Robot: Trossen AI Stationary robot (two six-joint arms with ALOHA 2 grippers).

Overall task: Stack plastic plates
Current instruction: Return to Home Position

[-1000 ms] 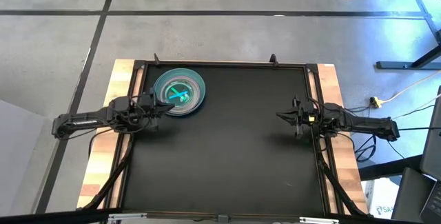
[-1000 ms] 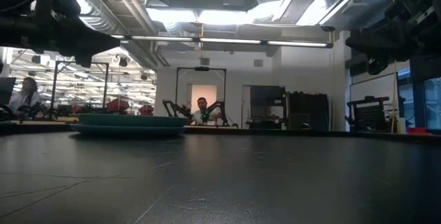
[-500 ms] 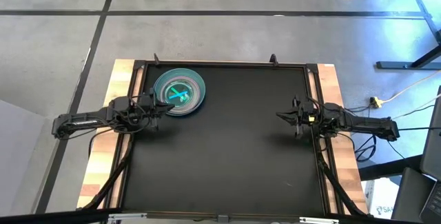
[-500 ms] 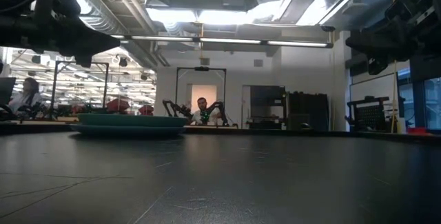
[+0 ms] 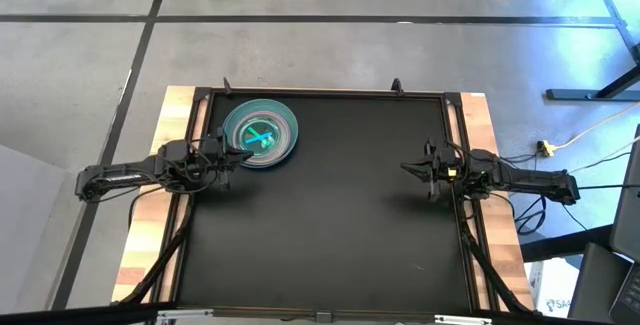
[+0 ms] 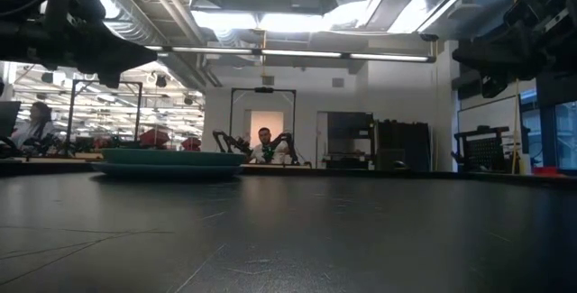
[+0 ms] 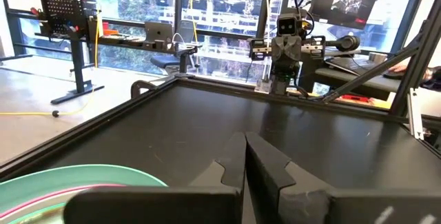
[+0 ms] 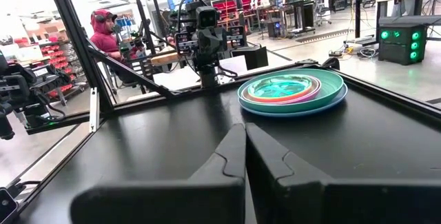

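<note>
Left gripper [image 5: 233, 155] hangs at the table's [image 5: 484, 125] left side with its two fingers pressed flat together on nothing, as its own wrist view [image 7: 244, 136] shows plainly. From above, its tip sits over the rim of the plates [image 5: 260, 135]. The level view has that arm raised clear above them.

Right gripper [image 5: 406, 168] is across on the right side of the black mat [image 5: 330, 235], well apart from the plates. It is likewise closed and empty [image 8: 244, 126], and held up off the mat.

All the plates I can make out are in one pile near the mat's far left corner. A wide blue one lies at the bottom and a teal one is nested in it [image 8: 293, 89]. Inside those come a pink rim, an orange ring and a blue-green centre. Bar marks cross in the middle when seen from overhead. Seen level [image 6: 167, 162], the pile reads as a low, flat teal-and-blue disc resting on the mat. How many plates it holds I cannot tell.

Beyond the table a person [image 6: 263, 145] sits in the room.
</note>
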